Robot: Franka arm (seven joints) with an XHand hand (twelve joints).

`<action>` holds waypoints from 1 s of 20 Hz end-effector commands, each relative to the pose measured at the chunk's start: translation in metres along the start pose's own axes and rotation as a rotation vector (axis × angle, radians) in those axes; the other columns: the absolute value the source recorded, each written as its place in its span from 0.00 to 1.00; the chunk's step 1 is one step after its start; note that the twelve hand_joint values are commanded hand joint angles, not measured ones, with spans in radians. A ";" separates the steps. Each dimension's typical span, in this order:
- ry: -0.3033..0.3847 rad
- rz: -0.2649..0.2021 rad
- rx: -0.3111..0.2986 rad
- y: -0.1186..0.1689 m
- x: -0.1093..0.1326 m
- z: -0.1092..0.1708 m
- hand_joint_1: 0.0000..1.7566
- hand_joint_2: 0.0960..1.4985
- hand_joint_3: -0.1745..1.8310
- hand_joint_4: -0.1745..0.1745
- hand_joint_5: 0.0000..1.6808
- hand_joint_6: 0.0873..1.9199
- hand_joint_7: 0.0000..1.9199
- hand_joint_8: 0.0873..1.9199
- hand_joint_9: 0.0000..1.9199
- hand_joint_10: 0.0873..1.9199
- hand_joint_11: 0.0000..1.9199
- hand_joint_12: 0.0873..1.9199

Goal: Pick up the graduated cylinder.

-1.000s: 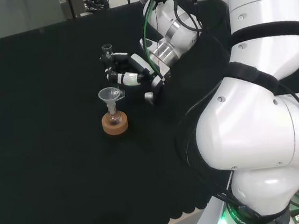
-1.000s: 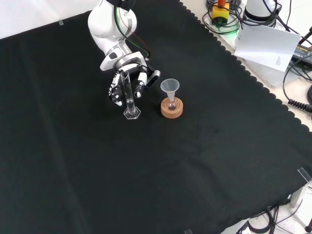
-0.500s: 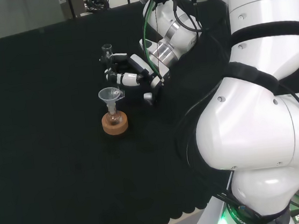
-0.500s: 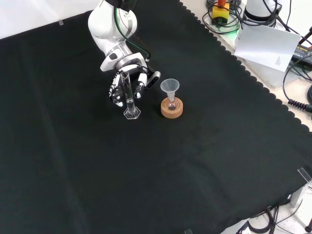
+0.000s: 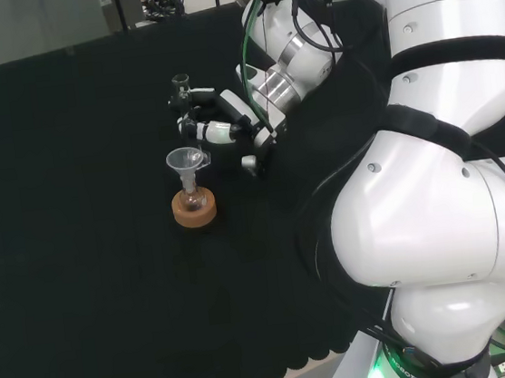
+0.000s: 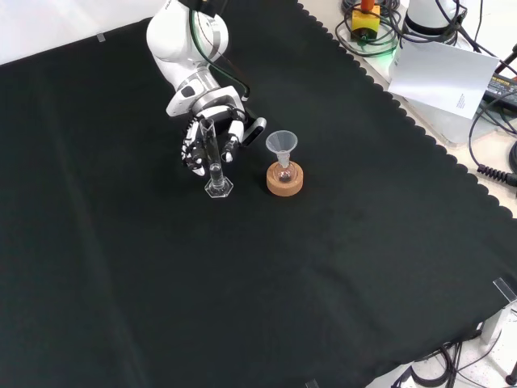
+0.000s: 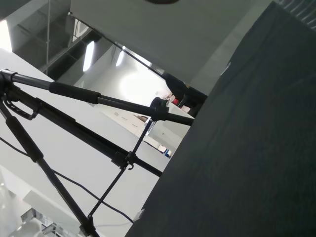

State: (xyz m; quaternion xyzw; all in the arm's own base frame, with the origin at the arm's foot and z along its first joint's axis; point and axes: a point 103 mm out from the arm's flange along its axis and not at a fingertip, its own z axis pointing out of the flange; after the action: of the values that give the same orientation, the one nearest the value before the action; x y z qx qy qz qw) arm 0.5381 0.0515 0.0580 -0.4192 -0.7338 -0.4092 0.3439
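Note:
The graduated cylinder (image 6: 214,160) is a slim clear tube on a hexagonal foot, standing upright on the black cloth (image 6: 323,267). In the head view its open top (image 5: 180,80) rises above the fingers. The hand (image 6: 212,129) reaches in from the front view's top, and its black and white fingers (image 5: 198,129) curl round the tube's upper half. The foot still rests on the cloth.
A small clear flask with a clear funnel (image 6: 281,145) in its neck sits on a cork ring (image 6: 285,181), just right of the cylinder in the front view. The wrist view looks along the cloth (image 7: 256,148) to a black tripod (image 7: 98,98) beyond its edge.
The arm's wrist has shifted very slightly. The cylinder stands in the same spot with the fingers round it.

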 end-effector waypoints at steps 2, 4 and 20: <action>0.005 0.009 -0.025 0.000 -0.002 -0.002 0.65 0.82 0.00 0.63 0.45 0.23 0.41 0.27 0.56 0.08 0.45 0.50; -0.015 0.013 -0.030 0.001 -0.001 -0.004 0.66 0.84 0.00 0.61 0.46 0.25 0.42 0.28 0.58 0.08 0.48 0.48; -0.236 -0.005 0.071 0.009 0.027 -0.037 0.69 0.86 0.00 0.54 0.52 0.26 0.48 0.29 0.62 0.07 0.53 0.44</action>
State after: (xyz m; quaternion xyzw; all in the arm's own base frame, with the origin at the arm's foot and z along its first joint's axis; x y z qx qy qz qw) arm 0.5445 0.0409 0.0844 -0.4379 -0.7630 -0.3764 0.2906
